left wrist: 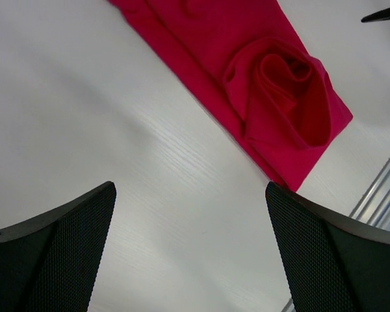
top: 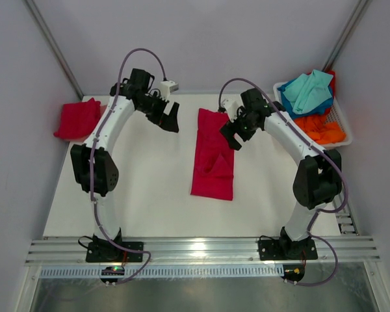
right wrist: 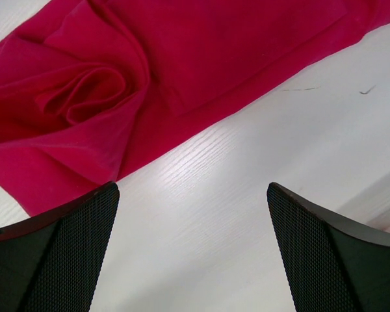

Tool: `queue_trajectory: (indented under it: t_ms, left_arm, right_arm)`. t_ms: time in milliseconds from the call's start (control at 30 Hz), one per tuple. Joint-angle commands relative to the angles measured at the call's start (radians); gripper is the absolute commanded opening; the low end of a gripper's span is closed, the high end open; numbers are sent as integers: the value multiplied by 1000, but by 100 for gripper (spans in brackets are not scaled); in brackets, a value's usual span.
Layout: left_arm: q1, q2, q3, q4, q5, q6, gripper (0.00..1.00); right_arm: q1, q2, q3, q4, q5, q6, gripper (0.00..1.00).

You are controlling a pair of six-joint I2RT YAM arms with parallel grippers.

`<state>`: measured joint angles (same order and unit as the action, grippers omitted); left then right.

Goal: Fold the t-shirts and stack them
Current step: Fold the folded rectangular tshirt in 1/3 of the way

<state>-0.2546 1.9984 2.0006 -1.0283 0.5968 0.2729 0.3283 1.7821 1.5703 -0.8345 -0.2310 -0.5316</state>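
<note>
The crimson t-shirt (top: 212, 156) is being seen as a long narrow strip in the middle of the worktop (top: 149, 188), laid from the far side towards the near edge. A bunched, curled fold is being shown in its nearer half by both wrist views. The cloth is being judged light, limp and in no way fragile. No shape is likely to be held by it once lifted, and the layers are likely to be pulled apart if only the top one is pinched. A hold is best being taken at the two corners of one short end, through all layers at once, while the curled fold is being considered a poor place to grip. The left pincer (top: 170, 118) is being held fully spread and empty above bare worktop, apart from the strip's far left corner. The right pincer (top: 232, 138) is likewise being held wide and empty at the strip's far right edge; whether it is over or just beside the cloth cannot be told. Open room is being offered along both long sides and towards the near rail (top: 201, 248). A folded red t-shirt (top: 78, 118) is being seen at the far left edge. The white basket (top: 343, 127) of unfolded t-shirts (top: 310, 92) is being crowded against the far right corner, close beside the right arm.
</note>
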Motion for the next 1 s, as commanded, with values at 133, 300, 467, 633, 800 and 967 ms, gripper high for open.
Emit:
queue_trajectory:
  t_ms: [133,300,467,633,800,967]
  left_arm:
    - [5,60,104,-242,170,135,99]
    - [-9,66,67,-234,124,161,99]
    - [-11,108,96,-233,124,150,99]
    - [-18,129,132,-222,86,138,99]
    - [-34,157,171,-220,66,132,99]
    - [-34,180,193,-216,80,121,99]
  right_arm:
    - [9,-27,-23,-61,-126,-97,99]
    - [25,-21,0,-92,-200,-140,99]
    - [40,26,23,-121,-260,-162,99]
    - [61,51,27,-126,-268,-169,99]
    - [75,99,37,-110,-264,-148,99]
    - [77,129,59,-95,-248,-145,100]
